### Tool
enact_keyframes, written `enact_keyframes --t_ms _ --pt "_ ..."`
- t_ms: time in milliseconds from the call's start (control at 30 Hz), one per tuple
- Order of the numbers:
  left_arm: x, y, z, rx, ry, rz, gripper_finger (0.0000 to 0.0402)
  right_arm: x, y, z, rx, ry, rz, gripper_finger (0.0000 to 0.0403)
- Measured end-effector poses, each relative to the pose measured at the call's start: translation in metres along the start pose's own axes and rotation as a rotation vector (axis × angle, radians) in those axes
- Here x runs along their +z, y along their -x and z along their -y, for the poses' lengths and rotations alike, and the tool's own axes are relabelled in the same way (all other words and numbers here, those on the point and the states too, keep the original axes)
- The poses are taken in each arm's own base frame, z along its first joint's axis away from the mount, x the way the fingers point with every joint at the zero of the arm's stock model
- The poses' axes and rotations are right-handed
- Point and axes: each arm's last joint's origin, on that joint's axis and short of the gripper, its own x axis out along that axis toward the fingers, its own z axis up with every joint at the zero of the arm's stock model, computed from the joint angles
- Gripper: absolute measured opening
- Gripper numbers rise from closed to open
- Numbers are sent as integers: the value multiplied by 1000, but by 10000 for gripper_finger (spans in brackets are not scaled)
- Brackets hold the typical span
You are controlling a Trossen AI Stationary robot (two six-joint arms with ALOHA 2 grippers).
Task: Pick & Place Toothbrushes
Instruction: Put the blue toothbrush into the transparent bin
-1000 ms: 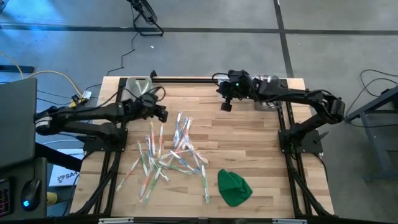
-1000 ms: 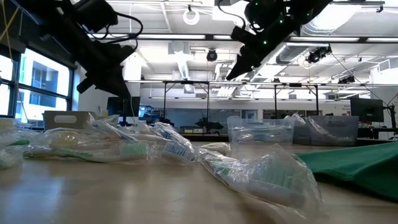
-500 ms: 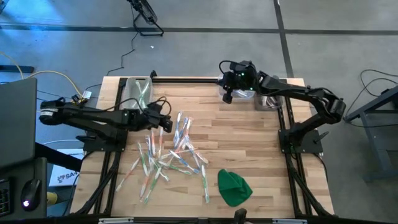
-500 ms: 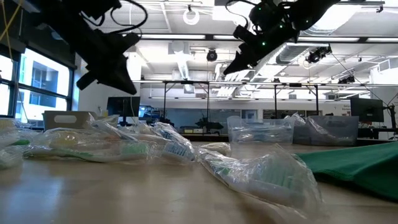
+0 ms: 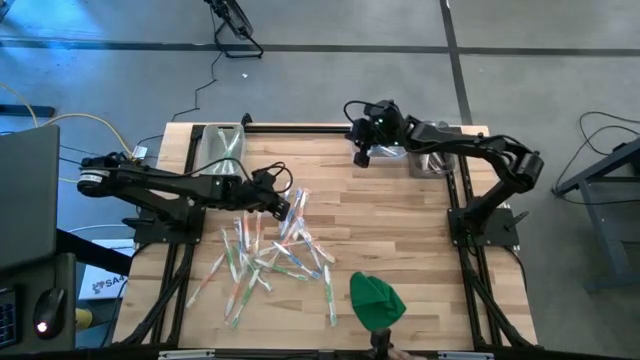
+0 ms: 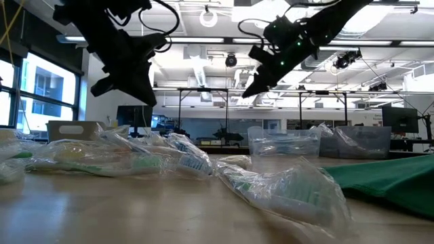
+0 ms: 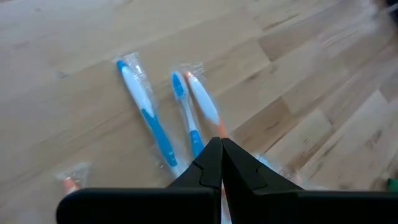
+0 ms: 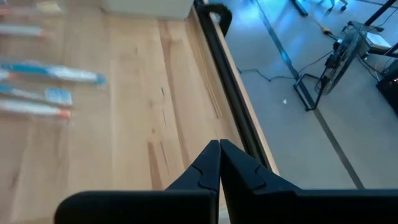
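The left end effector (image 5: 285, 207) hangs over the far edge of the toothbrushes (image 5: 270, 250), fingers pressed together and holding nothing. To pick well, I judge it should spread first, single out one outlying brush and close across its handle. The brushes are thin pale sticks in clear wrappers with blue, orange and green accents, scattered mid-tabletop (image 5: 400, 230). The right end effector (image 5: 362, 158), also pressed together, waits near the far edge.

Ceiling lamps (image 6: 208, 17) and a bright window (image 6: 41, 91) backlight the low view, leaving both arms as dark silhouettes, near toothbrushes (image 6: 285, 186) soft, and both wrist views motion-blurred.
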Motion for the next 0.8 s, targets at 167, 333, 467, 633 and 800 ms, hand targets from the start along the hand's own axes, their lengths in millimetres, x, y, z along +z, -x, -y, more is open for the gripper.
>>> enact_keyframes --t_ms 167,333,467,633,800 --pt "0 0 1 -9 2 -4 1 0 0 1 1 15 7 2" --pt "-4 -5 -1 7 34 -49 38 -1 1 4 7 9 11 2" --pt "-10 -13 -4 67 29 -91 100 -2 1 5 6 7 7 2" --pt "-16 -23 -6 115 45 -120 158 -1 1 5 5 8 12 2" --pt "-21 -32 -8 162 73 -145 167 -1 1 5 4 8 13 2"
